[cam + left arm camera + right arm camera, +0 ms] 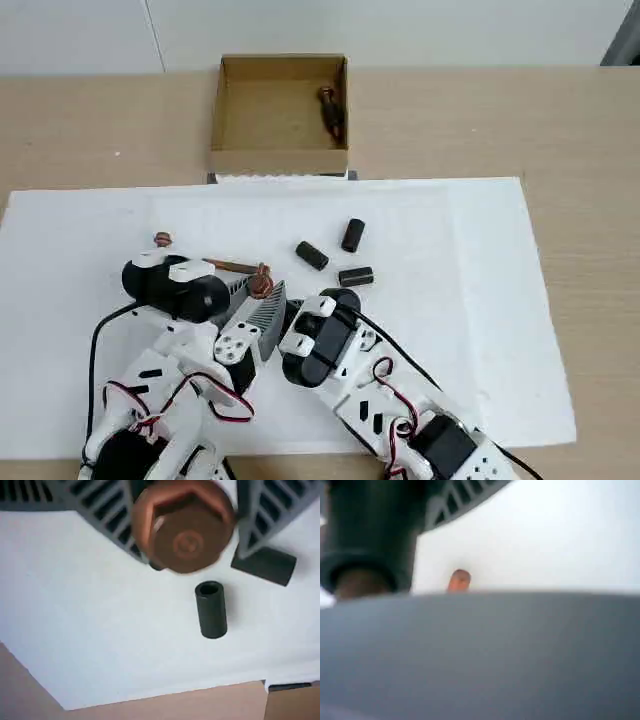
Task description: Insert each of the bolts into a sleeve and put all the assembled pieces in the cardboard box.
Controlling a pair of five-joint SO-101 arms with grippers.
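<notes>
Care is called for: the copper-brown hex-headed metal bolt (182, 527), clenched in the left gripper (192, 557), should be squared to the bore of the short black cylindrical sleeve (211, 610) held in the right gripper before being pushed in.

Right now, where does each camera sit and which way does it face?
High: above the table, looking down on box, sleeves, left arm, right arm.
Left wrist: on left arm, looks down past its hand gripping a bolt.
Right wrist: on right arm, low over the sheet, its hand looming close.
Shared: high and left wrist show that bolt and sleeves.
</notes>
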